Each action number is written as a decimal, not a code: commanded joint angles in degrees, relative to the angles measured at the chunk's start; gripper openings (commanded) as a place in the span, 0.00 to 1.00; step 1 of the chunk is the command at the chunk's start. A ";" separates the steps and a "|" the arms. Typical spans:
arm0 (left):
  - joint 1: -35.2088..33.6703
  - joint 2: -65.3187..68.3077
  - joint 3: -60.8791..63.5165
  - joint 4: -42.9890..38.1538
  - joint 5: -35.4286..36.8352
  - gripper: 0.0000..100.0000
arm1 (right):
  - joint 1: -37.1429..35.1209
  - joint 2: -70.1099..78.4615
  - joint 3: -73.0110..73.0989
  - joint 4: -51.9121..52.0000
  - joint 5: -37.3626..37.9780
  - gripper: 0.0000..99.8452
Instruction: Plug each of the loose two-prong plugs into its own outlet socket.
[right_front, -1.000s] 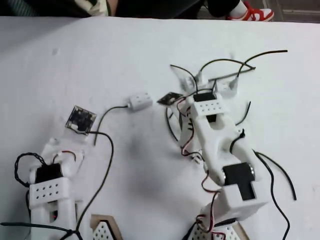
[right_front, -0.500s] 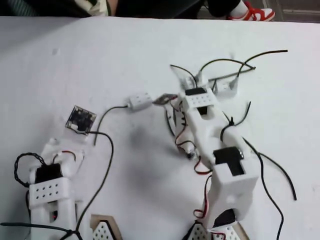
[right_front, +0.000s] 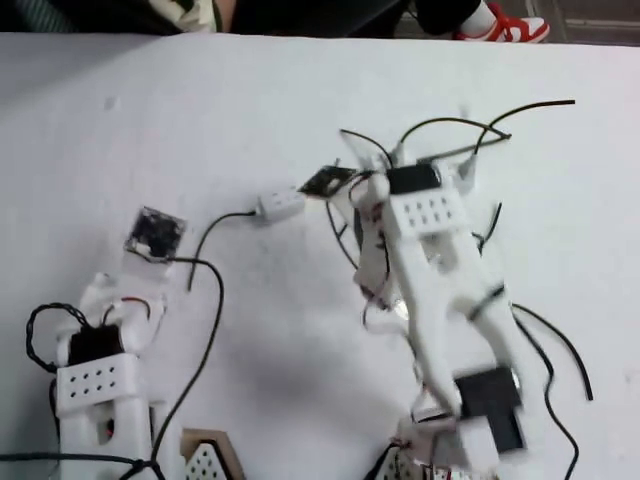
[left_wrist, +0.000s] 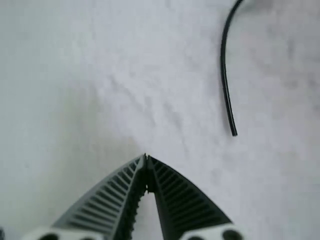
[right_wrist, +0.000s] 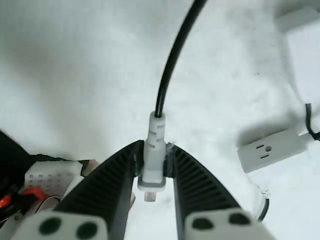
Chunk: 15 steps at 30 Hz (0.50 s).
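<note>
White two-prong plug (right_wrist: 152, 142) on a black cord, pinched over the broad white table (right_front: 250, 100) and close beside a socket. Largest on that surface: white right arm (right_front: 440, 280), stretched far across toward a tangle of black cords, apparently to carry its load to an outlet. Smaller white left arm (right_front: 95, 375) folded back at the near edge, seemingly parked out of the way. Right gripper (right_wrist: 153, 147) with dark ribbed jaws narrowed onto the plug's flanks, gripping mid-body, probably to stop it twisting. Left gripper (left_wrist: 145, 162) pressed tip to tip on nothing, above bare table, near a loose black wire end (left_wrist: 233, 131). White rectangular outlet block (right_wrist: 272, 149) lying flat nearby, slotted face up and visible from the plug's side, not touching it. Plug itself: slim, with a ribbed strain relief at the cord end and the cord leading away from the wrist. Short stub at the opposite end, likely a prong, aimed back between the jaws. By the look of it, turning needed before insertion.
</note>
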 joint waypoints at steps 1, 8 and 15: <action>2.86 -0.92 -7.30 -0.44 9.41 0.02 | -5.49 -16.40 3.25 0.13 -3.69 0.02; 11.74 -1.01 -15.91 2.11 18.11 0.02 | -15.87 -33.36 10.20 -9.89 -13.80 0.02; 17.98 -1.01 -32.79 13.10 28.48 0.02 | -19.56 -40.04 18.02 -26.59 -25.76 0.02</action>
